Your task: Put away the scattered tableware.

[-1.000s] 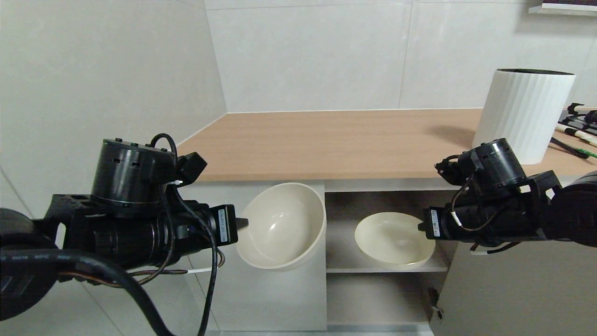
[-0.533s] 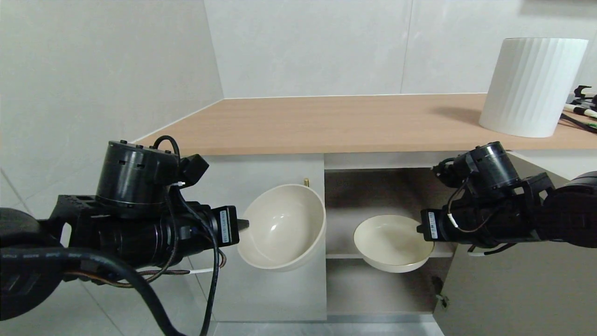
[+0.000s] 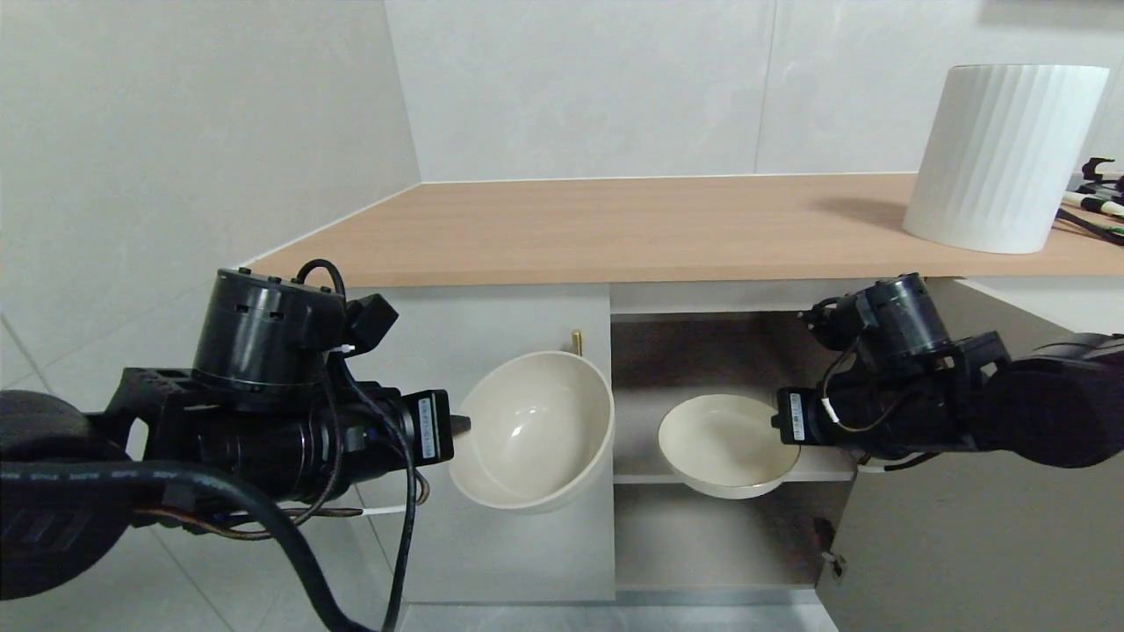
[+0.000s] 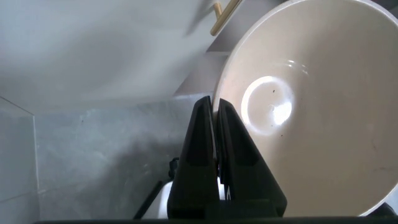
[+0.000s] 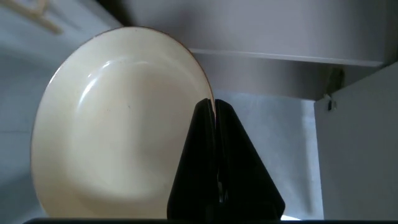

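Note:
My left gripper [image 3: 465, 425] is shut on the rim of a deep cream bowl [image 3: 531, 430], held tilted in front of the closed left cabinet door [image 3: 518, 562]. In the left wrist view the gripper [image 4: 216, 124] pinches the bowl [image 4: 311, 106] by its edge. My right gripper [image 3: 781, 427] is shut on the rim of a shallow cream plate [image 3: 720, 443], held in the open cabinet bay at the level of the shelf [image 3: 825, 477]. The right wrist view shows the gripper [image 5: 214, 115] clamping the plate [image 5: 118, 124].
A wooden countertop [image 3: 615, 228] runs above the cabinet. A white ribbed cylinder [image 3: 1001, 158] stands on it at the right, with tools [image 3: 1098, 197] behind. A gold knob [image 3: 577, 341] sits on the left door. The open door panel [image 3: 975, 544] hangs at the right.
The head camera has dropped, so the counter sits higher in the picture. My right gripper has carried the plate a little to the left. The left arm holds its bowl as before.

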Motion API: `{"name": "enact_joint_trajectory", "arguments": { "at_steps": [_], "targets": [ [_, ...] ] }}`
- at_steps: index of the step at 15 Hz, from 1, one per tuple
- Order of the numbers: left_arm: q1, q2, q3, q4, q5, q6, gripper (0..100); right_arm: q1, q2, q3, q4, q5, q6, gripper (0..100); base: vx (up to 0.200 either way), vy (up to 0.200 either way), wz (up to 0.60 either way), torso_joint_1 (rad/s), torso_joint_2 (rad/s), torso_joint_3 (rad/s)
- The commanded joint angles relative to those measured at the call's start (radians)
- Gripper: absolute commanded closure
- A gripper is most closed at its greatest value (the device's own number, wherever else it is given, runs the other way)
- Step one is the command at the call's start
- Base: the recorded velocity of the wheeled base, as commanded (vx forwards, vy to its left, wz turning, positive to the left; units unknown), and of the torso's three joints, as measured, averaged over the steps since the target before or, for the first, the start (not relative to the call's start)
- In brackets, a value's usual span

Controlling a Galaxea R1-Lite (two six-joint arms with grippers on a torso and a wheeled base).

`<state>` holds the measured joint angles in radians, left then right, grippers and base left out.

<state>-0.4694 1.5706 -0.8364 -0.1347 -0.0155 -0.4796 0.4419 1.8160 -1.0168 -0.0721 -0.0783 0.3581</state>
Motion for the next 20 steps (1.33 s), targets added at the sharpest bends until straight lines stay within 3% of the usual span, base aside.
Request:
{"name": "enact_joint_trajectory", "arguments": {
  "at_steps": [1, 5, 13, 20],
  "targets": [
    [0.000, 0.005, 0.000, 0.000, 0.000, -0.001, 100, -0.005, 0.213, -0.040, -0.087, -0.051, 0.002, 100, 0.000, 0.000, 0.00, 0.000, 0.00, 0.000],
    [0.000, 0.011, 0.002, 0.000, 0.000, -0.001, 100, -0.032, 0.494, -0.164, -0.262, -0.172, 0.009, 100, 0.000, 0.000, 0.00, 0.000, 0.00, 0.000],
    [0.000, 0.032, 0.002, 0.000, 0.003, -0.002, 100, -0.123, 0.786, -0.470, -0.268, -0.265, 0.059, 100, 0.000, 0.000, 0.00, 0.000, 0.00, 0.000],
    [0.000, 0.039, 0.002, 0.000, 0.003, -0.002, 100, -0.155, 0.875, -0.615, -0.267, -0.342, 0.061, 100, 0.000, 0.000, 0.00, 0.000, 0.00, 0.000]
  ]
}}
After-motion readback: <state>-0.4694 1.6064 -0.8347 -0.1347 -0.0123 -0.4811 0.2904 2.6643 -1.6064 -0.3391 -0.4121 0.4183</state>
